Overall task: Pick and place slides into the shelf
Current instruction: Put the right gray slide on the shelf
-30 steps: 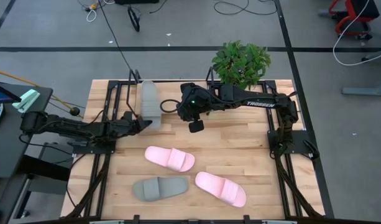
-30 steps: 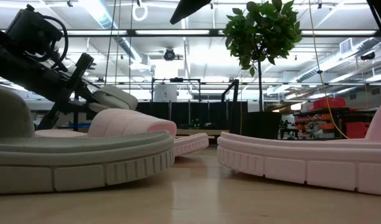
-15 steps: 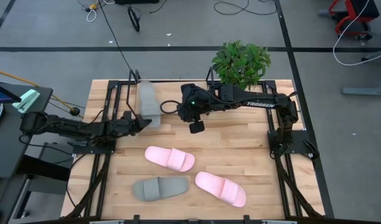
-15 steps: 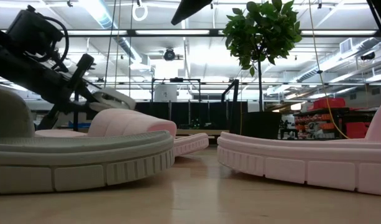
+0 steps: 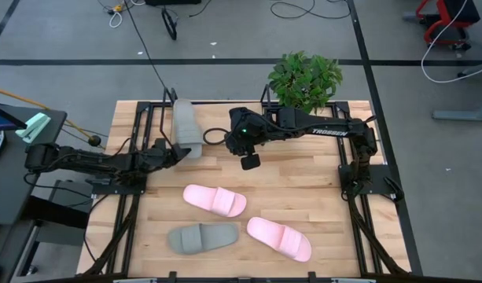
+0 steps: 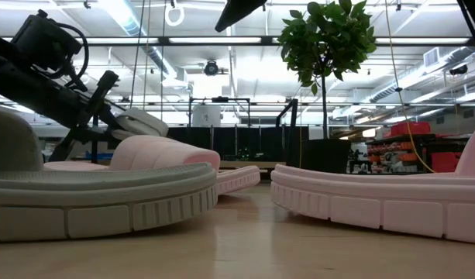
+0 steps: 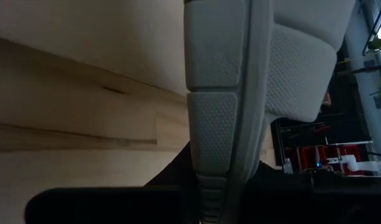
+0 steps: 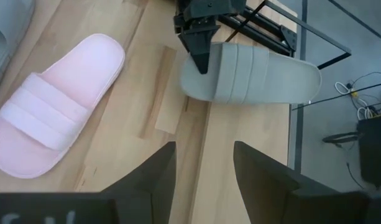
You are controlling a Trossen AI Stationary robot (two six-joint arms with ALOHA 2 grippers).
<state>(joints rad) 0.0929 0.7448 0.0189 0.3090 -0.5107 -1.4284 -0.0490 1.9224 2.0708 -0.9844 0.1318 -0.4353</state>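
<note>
Four slides are seen on and over a wide wooden surface [image 5: 319, 196]. Along its far edge stands the shelf [image 5: 158, 110], a low rack of thin black frames. A green plant [image 5: 305, 79] stands in a black pot at the far right of it.

Two dark arms are reached in over the surface. The left arm is stretched low from the left edge towards the shelf's left end. The right arm is reached from the right edge across to the middle, and it is held above the boards.

One grey slide [image 5: 185, 126] is held up lengthways at the left end of the shelf, just beside a black frame, with its sole down. A pink slide [image 5: 215, 200] is laid near the middle of the surface. A second pink slide [image 5: 279, 238] is laid nearer the front and to the right, apart from the first. A second grey slide [image 5: 203, 237] is laid at the front, just left of that one.

The left pincer [image 5: 175, 152] is set at the near end of the raised slide, touching its rim. It is clamped there. The right pincer [image 8: 202, 152] is held apart, with only bare wood seen between its fingers, and it is kept clear of every slide.
</note>
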